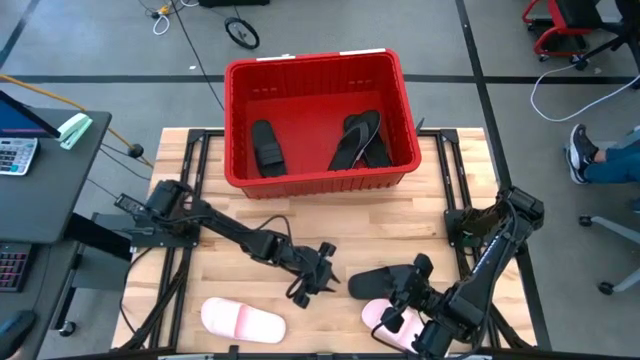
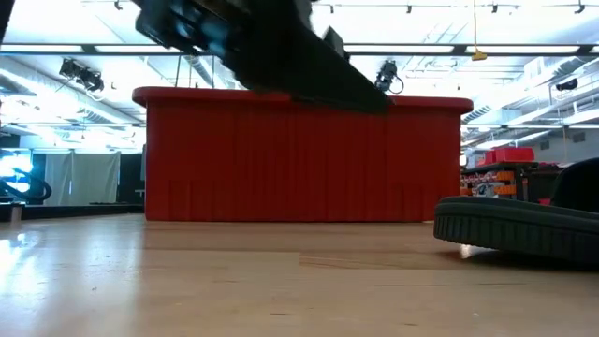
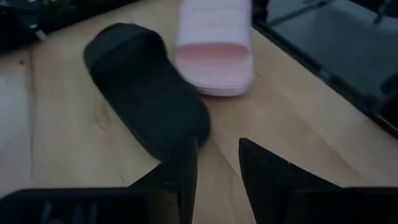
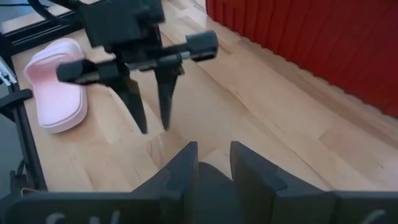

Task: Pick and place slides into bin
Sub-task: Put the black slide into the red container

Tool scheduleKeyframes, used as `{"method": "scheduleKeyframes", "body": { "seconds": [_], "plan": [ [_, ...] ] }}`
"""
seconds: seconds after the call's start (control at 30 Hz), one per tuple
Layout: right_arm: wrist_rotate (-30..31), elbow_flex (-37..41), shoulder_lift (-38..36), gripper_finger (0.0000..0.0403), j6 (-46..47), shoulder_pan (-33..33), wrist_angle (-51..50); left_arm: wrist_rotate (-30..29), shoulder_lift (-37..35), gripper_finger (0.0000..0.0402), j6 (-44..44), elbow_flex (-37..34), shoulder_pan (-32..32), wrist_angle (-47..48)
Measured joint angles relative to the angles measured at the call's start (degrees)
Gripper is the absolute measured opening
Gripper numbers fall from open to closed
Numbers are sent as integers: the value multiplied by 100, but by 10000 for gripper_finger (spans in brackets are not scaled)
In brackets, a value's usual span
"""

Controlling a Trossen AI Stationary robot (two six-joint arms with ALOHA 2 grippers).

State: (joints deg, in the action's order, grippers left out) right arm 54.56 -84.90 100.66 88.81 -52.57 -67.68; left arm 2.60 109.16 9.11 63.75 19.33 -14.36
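High view puts the red bin [image 1: 320,120] at the far middle of the wooden table [image 1: 440,215], with three black slides lying on its floor: one [image 1: 266,145] toward its left wall and two [image 1: 360,140] overlapping toward its right. On the near side of the bin, the left gripper [image 1: 322,270] hangs over bare table, its fingers [image 4: 146,99] parted by a narrow gap and holding nothing. Just to its right, still on the bin's near side, a fourth black slide [image 1: 385,277] lies on the table, touching a pale pink slide [image 1: 385,318] that sits farther from the bin. The right gripper [image 1: 405,300] is over these two slides; its wrist view shows the fingers [image 4: 186,165] slightly apart with the black slide's dark surface between them, though I cannot tell whether they grip it. A second pale pink slide [image 1: 242,319] lies apart, beyond the left gripper from the bin, toward the table's near-left edge.
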Motion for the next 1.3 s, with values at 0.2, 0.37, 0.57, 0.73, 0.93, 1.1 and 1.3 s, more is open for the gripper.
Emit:
{"method": "scheduleKeyframes", "body": {
  "seconds": [0.2, 0.37, 0.57, 0.73, 0.93, 1.1, 1.3],
  "plan": [
    [-1, 0, 0, 100, -84, 6, -1, -24, 481, 117, 745, 2, 75, -941],
    [-2, 0, 0, 100, -121, 6, -2, 1, 733, 124, 1235, 4, 96, -1363],
    [2, 0, 0, 100, -238, 39, -4, -20, 800, 138, 1293, 4, 64, -1594],
    [16, 0, -47, 100, -240, 87, -4, 8, 800, 149, 1400, 4, 35, -1590],
    [64, 0, -185, 100, -250, 205, 0, 61, 807, 168, 1414, 140, 3, -1534],
    [269, 0, -322, 100, -257, 359, -2, 63, 914, 174, 1414, 814, -59, -825],
    [-12, -2, -416, 100, -632, 485, -70, 6, 1105, 164, 1227, 1318, -57, 444]
  ]
}}
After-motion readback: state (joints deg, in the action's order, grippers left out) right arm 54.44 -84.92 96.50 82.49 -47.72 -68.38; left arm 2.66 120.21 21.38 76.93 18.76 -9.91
